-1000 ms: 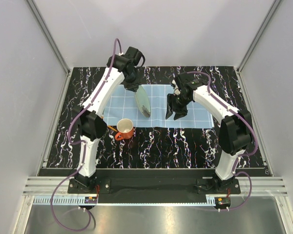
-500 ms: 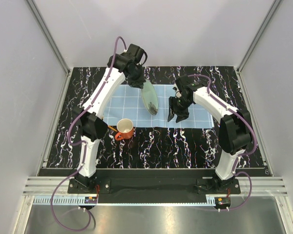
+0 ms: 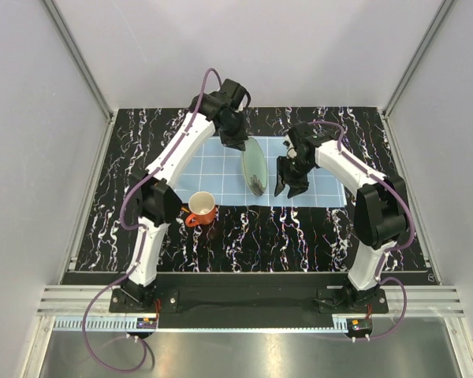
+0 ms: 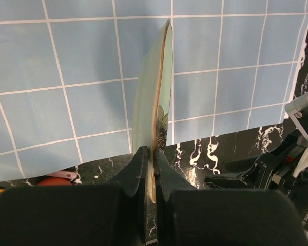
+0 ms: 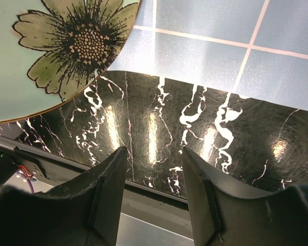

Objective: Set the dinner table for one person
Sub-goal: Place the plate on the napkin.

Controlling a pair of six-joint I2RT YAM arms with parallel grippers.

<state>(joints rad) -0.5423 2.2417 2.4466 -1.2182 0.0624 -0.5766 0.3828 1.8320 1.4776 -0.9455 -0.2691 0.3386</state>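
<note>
From above: the black, white-veined dinner table spans the view. On it lie a light blue placemat and, at the mat's near edge, an orange cup. The left claw holds a pale green plate on edge over the mat, with the right claw just beside it.

Left wrist: the claw is clamped on the upright plate's rim.

Right wrist: the claw's jaws stand apart above the table, and the plate's flower-painted face is at upper left.

I get bright, even overhead light. White glare streaks sit on the glossy black white-veined table under my right wrist camera. The pale green plate throws soft shadows onto the light blue gridded placemat. The left tool looks soft up close.
</note>
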